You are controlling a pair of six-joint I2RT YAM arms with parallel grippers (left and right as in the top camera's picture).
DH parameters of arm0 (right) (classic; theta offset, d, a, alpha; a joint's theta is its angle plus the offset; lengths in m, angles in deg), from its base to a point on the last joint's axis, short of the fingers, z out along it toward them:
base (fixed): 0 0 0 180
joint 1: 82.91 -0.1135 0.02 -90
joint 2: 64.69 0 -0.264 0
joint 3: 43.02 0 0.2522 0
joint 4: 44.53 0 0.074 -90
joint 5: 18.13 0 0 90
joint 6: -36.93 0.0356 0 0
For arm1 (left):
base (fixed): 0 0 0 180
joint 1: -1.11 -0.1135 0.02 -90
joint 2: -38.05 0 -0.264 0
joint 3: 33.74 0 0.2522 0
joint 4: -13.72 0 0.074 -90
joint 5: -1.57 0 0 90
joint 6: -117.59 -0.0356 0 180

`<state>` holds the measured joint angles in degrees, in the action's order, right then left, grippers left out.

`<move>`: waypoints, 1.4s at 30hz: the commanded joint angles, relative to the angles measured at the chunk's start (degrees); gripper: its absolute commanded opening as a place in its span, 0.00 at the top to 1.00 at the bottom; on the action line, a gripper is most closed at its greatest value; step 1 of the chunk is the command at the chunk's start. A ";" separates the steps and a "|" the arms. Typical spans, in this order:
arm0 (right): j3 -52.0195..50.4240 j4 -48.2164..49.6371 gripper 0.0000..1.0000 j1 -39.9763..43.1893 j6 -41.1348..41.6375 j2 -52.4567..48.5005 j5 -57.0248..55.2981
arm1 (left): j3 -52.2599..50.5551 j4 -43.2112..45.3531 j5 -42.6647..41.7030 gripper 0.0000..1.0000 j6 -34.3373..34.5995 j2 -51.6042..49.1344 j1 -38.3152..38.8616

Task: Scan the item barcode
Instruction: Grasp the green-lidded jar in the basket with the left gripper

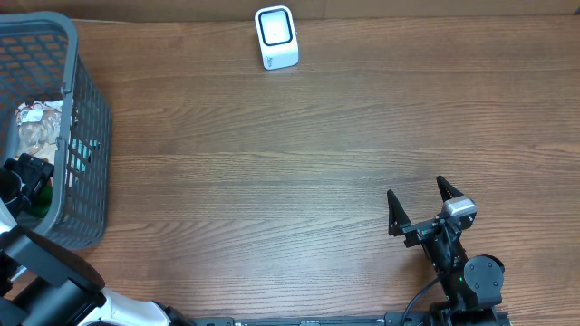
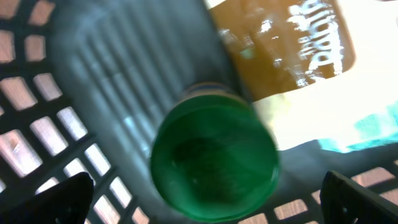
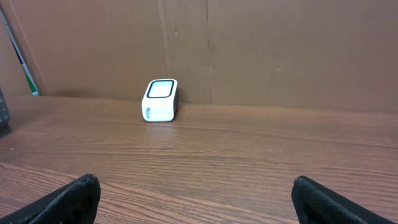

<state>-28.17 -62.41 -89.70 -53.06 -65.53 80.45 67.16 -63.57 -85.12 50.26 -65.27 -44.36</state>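
Note:
The white barcode scanner stands at the table's far edge and faces the right wrist camera. My left gripper is down inside the grey basket, open. In the left wrist view its fingertips flank a blurred item with a round green top, apart from it. A brown-and-white packet lies beside that item. No barcode shows. My right gripper hovers open over the near right of the table, with nothing between its fingers.
The basket stands at the left edge of the wooden table and holds several packaged goods. A cardboard wall rises behind the scanner.

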 commanded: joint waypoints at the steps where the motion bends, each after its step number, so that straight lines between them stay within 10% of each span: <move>1: -0.63 0.24 0.00 0.22 -0.09 0.68 -0.11 | -0.85 1.25 -4.04 0.01 -3.48 -0.46 -0.26; 42: -0.63 0.24 0.00 0.22 -0.11 0.68 -0.11 | -1.68 4.44 -2.67 0.28 -4.68 -9.84 -0.24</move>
<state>-28.17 -62.39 -89.70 -53.06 -65.53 80.45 66.28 -59.70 -88.60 46.61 -74.17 -44.36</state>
